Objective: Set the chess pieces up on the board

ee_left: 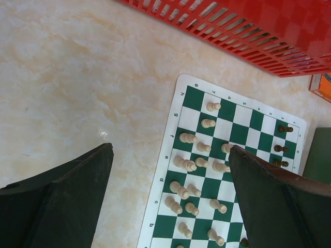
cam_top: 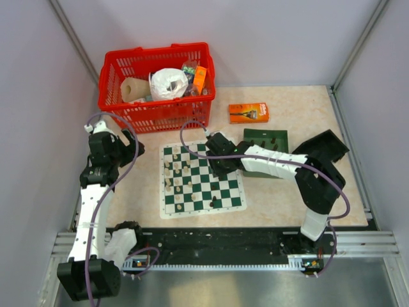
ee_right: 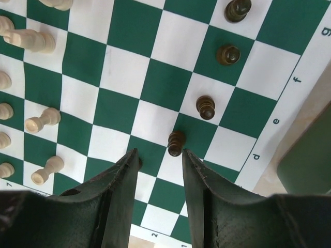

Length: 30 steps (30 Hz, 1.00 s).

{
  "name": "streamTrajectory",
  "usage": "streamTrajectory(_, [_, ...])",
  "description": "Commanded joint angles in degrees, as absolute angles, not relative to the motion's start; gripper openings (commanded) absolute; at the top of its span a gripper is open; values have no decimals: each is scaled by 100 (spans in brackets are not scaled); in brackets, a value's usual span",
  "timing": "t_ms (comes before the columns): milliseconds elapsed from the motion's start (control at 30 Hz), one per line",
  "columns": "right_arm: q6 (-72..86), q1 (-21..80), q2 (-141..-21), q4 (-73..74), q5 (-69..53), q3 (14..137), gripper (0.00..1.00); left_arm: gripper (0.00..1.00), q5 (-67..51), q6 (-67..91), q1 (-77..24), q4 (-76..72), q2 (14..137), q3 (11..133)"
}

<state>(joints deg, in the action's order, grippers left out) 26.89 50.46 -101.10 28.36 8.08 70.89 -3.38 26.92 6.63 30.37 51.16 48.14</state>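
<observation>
The green-and-white board (cam_top: 203,213) lies mid-table. Cream chess pieces (ee_left: 189,165) crowd its left files. A row of dark pieces (ee_right: 206,107) stands near its right edge. My right gripper (ee_right: 160,153) hovers low over the board's far right part (cam_top: 220,171), open, with nothing between its fingers. A dark pawn (ee_right: 176,143) stands just past the fingertips, and another dark piece peeks from behind the left finger (ee_right: 124,175). My left gripper (ee_left: 171,150) is wide open and empty above the bare table beside the board's left border (ee_left: 164,170).
A red basket (cam_top: 155,86) full of household items stands behind the board. An orange box (cam_top: 248,113) lies at back centre. A dark green tray (cam_top: 265,141) holding dark pieces sits right of the board, with a black tray (cam_top: 327,147) further right.
</observation>
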Motion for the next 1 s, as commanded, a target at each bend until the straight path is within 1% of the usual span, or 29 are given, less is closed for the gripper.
streamTrajectory(0, [2856, 5098, -10257, 2786, 888, 7110, 40, 99, -387, 2681, 668, 2812, 5036, 4781])
streamTrajectory(200, [2900, 5098, -10423, 2830, 1098, 7084, 40, 99, -282, 2619, 668, 2909, 5001, 4808])
streamTrajectory(367, [2892, 5098, -10520, 2821, 1046, 7093, 39, 99, -228, 2610, 668, 2927, 5001, 4816])
streamTrajectory(467, [2883, 5098, -10556, 2830, 1064, 7093, 38, 99, -237, 2619, 668, 2918, 5001, 4799])
streamTrajectory(567, [2874, 5098, -10564, 2830, 1002, 7102, 34, 99, -237, 2619, 668, 2909, 5001, 4790])
streamTrajectory(967, [2821, 5089, -10670, 2847, 1028, 7075, 29, 99, -273, 2637, 668, 2892, 4975, 4746])
